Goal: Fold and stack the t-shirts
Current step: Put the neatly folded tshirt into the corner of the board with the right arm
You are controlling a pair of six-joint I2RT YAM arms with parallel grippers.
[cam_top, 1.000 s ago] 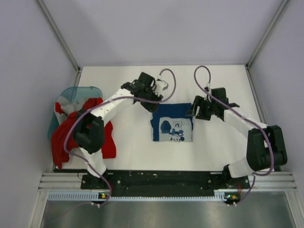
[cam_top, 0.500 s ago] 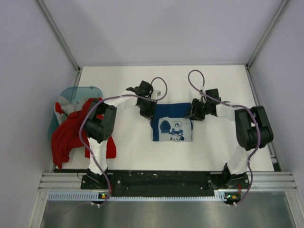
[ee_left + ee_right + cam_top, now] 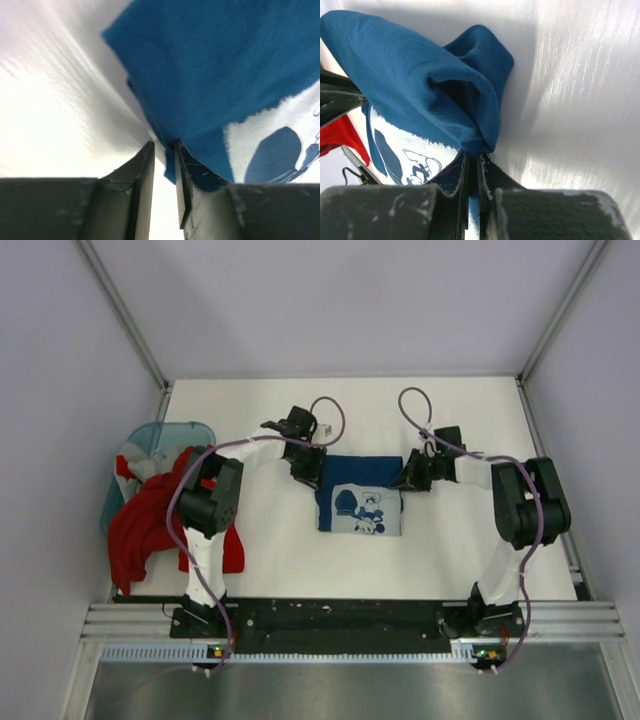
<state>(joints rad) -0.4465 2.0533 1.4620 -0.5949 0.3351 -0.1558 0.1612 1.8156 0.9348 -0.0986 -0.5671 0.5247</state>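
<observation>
**Position.** The dark navy-blue cloth t-shirt with a white printed graphic lies folded at the centre of the white surface.

**Grip.** My right claw is clamped on a bunched fold at the shirt's 3 o'clock edge. My left claw sits at the 9 o'clock edge with its jaws nearly together. I cannot tell whether it has caught any cloth.

**Risk.** A one-sided pull would likely skew the fold.

**Orientation.** The packet is almost square, marginally longer from 9 to 3 o'clock. The print faces up, toward 6 o'clock.
</observation>
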